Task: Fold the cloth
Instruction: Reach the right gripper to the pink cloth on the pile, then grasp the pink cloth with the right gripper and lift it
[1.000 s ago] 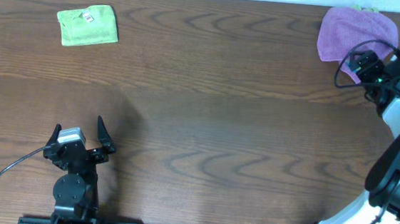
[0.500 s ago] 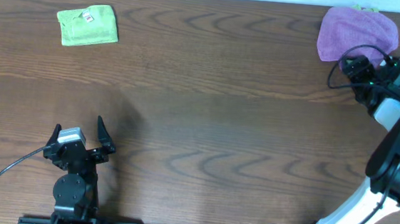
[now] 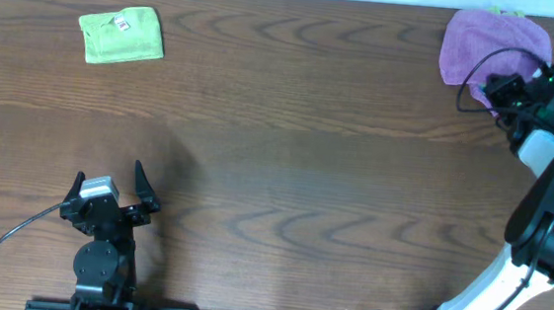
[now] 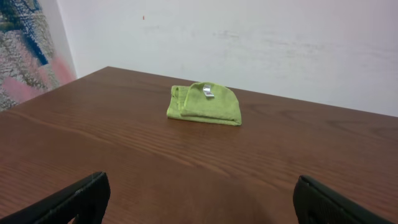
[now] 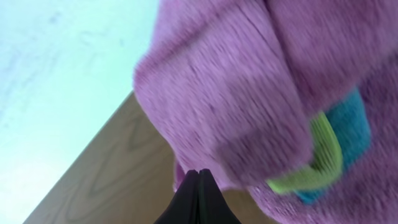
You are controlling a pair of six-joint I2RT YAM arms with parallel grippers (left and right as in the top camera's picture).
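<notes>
The right fingers (image 5: 199, 186) are clenched (tips meeting) at the edge of the mauve cloth (image 3: 492, 38), bunched just beyond them on the counter (image 3: 289, 126); the left fingers (image 4: 74, 202) stand released, far from it

left hand (image 3: 109, 173) wide, right hand (image 5: 199, 177) closed

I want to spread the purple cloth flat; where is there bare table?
The wide middle of the table, between the green cloth and the purple cloth, beyond the left gripper. Crowded: the far right corner around the right gripper.
</notes>
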